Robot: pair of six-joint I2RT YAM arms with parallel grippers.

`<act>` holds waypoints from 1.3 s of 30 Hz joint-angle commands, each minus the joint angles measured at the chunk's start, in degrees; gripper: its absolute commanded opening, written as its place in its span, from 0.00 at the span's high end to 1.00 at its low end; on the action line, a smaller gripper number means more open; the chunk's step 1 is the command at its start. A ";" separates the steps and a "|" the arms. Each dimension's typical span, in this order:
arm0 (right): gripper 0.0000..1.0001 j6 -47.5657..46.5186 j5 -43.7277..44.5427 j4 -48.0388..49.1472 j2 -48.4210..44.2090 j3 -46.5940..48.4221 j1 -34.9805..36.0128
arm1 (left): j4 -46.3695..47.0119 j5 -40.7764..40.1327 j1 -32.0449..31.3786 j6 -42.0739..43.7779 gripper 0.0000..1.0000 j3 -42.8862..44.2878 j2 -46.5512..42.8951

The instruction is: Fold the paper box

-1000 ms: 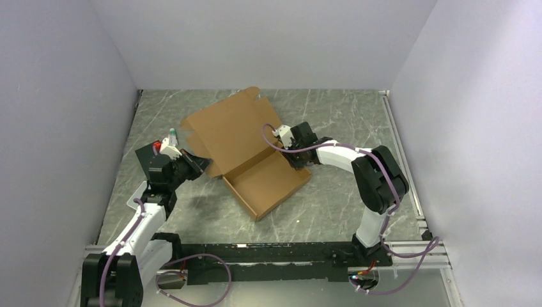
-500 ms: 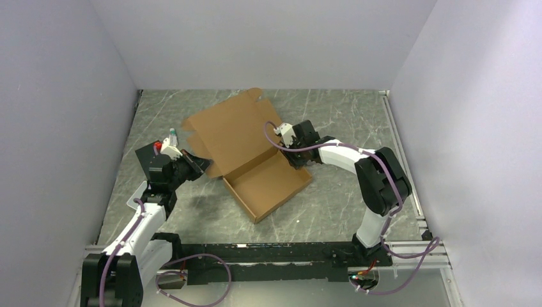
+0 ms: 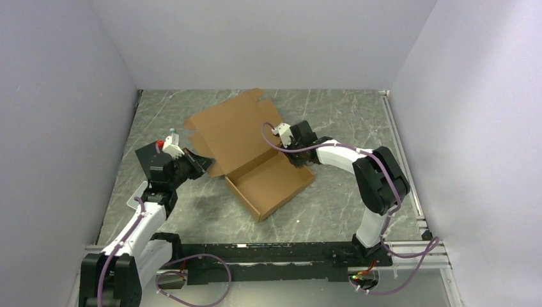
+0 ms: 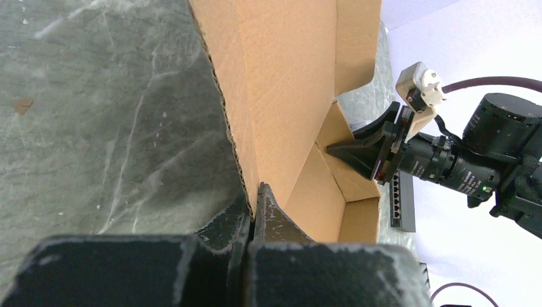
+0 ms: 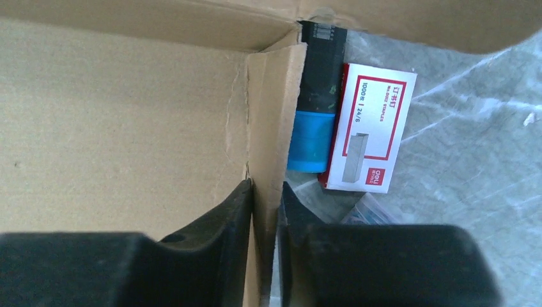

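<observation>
Paper box (image 3: pixel 265 182) — mid-table (image 3: pixel 332 109), tray half formed, lid open behind | left gripper (image 3: pixel 206 163): clamped on lid's left edge | right gripper (image 3: pixel 299 164): jaws just narrowed onto right wall, box nudged slightly | likely squaring that wall; lid unfolded

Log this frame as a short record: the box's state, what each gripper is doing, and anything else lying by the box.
box: paper box, partly folded; shallow tray with its walls up, lid panel open toward the far left
left gripper: shut on a left-side edge of the cardboard
right gripper: jaws clamped either side of the tray's right wall
beside box: staple box and black-and-blue object, on the table just outside that wall
task state: lid not yet closed
</observation>
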 commanded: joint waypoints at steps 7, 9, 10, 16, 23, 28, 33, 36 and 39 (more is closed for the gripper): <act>0.93 -1.68 7.04 3.45 0.14 0.88 0.98 | 0.12 0.68 -0.36 4.08 1.00 3.89 -0.06; 0.81 -1.60 4.62 2.61 -0.65 0.97 0.98 | -0.14 0.55 -0.36 5.11 1.00 4.68 0.38; 0.74 -1.63 3.30 2.24 -1.27 1.05 0.90 | -0.30 0.40 -0.36 5.82 1.00 4.96 0.58; 0.41 -2.67 -7.46 -1.60 -9.24 1.28 -1.35 | -2.60 -2.20 -0.36 9.63 1.00 7.14 1.03; 0.21 -3.37 -22.16 -5.75 -16.51 0.52 -8.92 | -5.63 -2.20 -0.36 14.88 1.00 7.66 -1.03; 0.06 -7.72 -28.55 -10.75 -12.38 2.36 -14.97 | -8.16 -1.51 -0.36 19.19 1.00 7.49 -4.15; 0.00 -29.42 -32.64 -10.25 -16.39 -1.90 -16.96 | -9.46 -0.48 -0.36 23.76 1.00 8.45 -5.07; 0.00 -50.02 -39.14 -11.28 -19.49 -5.49 -18.79 | -8.55 0.52 -0.37 24.80 1.00 8.37 -3.84; 0.00 -60.34 -43.99 -19.24 -14.77 0.20 -20.74 | -7.23 2.23 -0.36 25.24 1.00 7.79 -2.16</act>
